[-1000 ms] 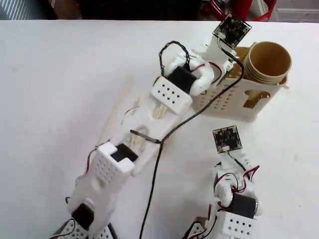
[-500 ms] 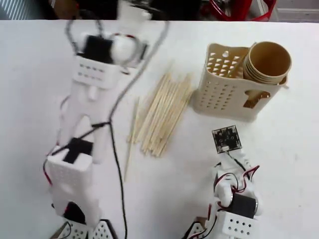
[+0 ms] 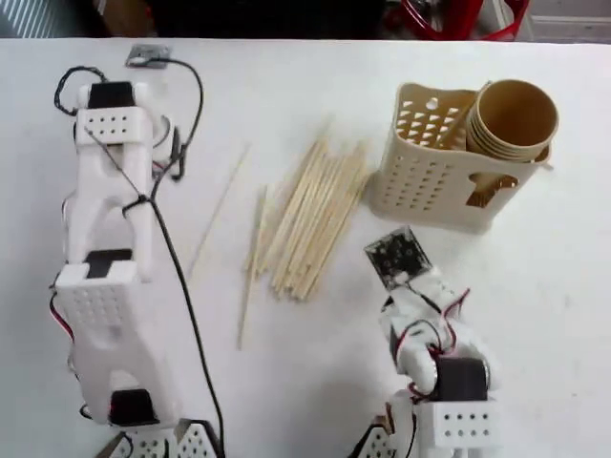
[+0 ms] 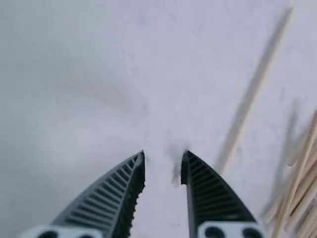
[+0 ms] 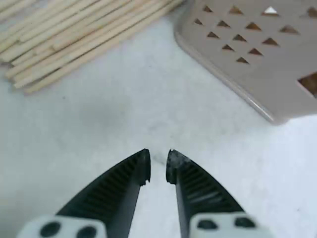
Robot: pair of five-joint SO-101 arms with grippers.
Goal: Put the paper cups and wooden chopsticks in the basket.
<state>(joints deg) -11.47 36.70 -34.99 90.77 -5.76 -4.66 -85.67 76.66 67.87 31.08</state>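
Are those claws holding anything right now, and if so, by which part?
Nothing is held. The left claw and the right claw are both empty, jaws slightly parted. Most chopsticks lie loose on the table.

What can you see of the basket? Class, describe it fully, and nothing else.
The basket is cream, plastic-looking, with walls pierced by rows of small holes and one larger cut-out. It stands upright on the white table. Stacked paper cups sit in one end; a wooden chopstick leans in the other end. Wooden chopsticks lie beside it.
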